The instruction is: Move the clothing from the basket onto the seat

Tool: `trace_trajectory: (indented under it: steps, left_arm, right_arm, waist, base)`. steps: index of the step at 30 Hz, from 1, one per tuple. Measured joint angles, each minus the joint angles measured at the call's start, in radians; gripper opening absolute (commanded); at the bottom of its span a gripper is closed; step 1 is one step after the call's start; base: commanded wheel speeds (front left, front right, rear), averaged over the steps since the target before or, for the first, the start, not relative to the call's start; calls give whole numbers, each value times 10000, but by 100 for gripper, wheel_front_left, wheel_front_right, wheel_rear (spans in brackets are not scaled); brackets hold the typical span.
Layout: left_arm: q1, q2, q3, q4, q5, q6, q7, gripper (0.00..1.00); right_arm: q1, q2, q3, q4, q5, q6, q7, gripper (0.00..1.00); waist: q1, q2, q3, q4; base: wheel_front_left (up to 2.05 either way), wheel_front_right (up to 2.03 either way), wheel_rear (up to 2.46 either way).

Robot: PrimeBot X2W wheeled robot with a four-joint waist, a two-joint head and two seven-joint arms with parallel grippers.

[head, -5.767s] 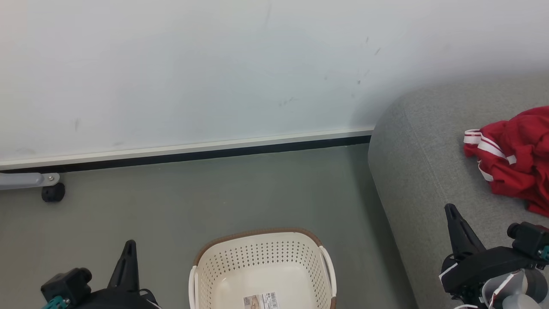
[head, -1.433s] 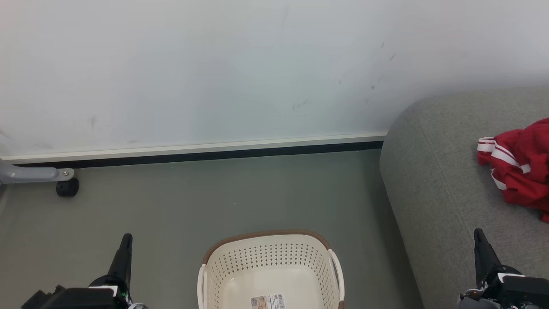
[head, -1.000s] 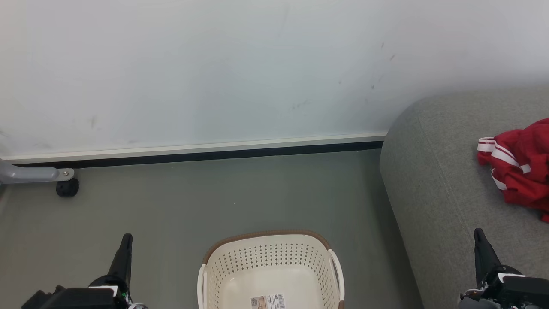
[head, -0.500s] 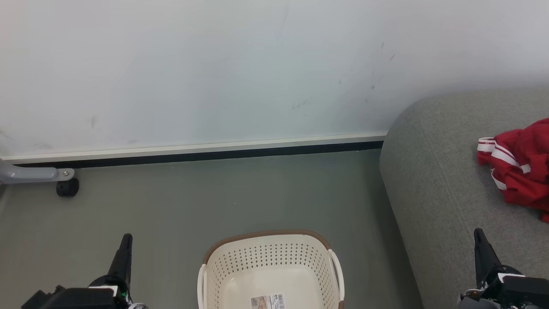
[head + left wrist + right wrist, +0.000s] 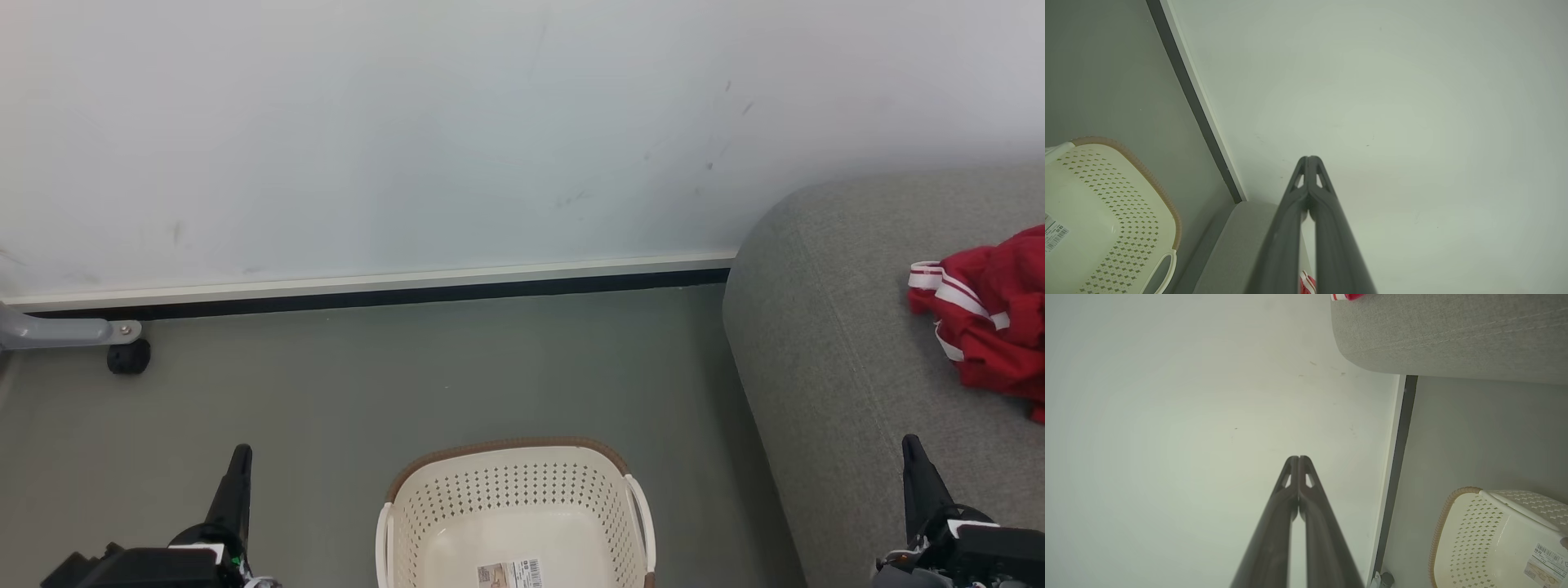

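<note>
Where the red clothing (image 5: 984, 318) lies crumpled, it rests on the grey seat (image 5: 824, 351), well apart from the basket (image 5: 498, 446). The basket stands on the floor (image 5: 408, 367), with a paper label (image 5: 509, 573) on its bottom. The left gripper (image 5: 1309, 158) and right gripper (image 5: 1295, 458) are each clenched on nothing and point toward the wall (image 5: 408, 122).

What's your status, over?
Left claw shut, empty. Right claw shut, empty. Clothing on seat; basket holds only its label. Nothing in the way.
</note>
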Motion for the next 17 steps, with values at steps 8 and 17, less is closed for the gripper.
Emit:
trace_trajectory:
  steps: [8,17]
  left_arm:
    - [0,0,0,0,0,0,0,0]
    - [-1,0,0,-2,0,0,0,0]
  right_arm:
    - [0,0,0,2,0,0,0,0]
    - [0,0,0,2,0,0,0,0]
  waist:
    - [0,0,0,0]
    - [0,0,0,0]
  base:
    - [0,0,0]
    - [0,0,0]
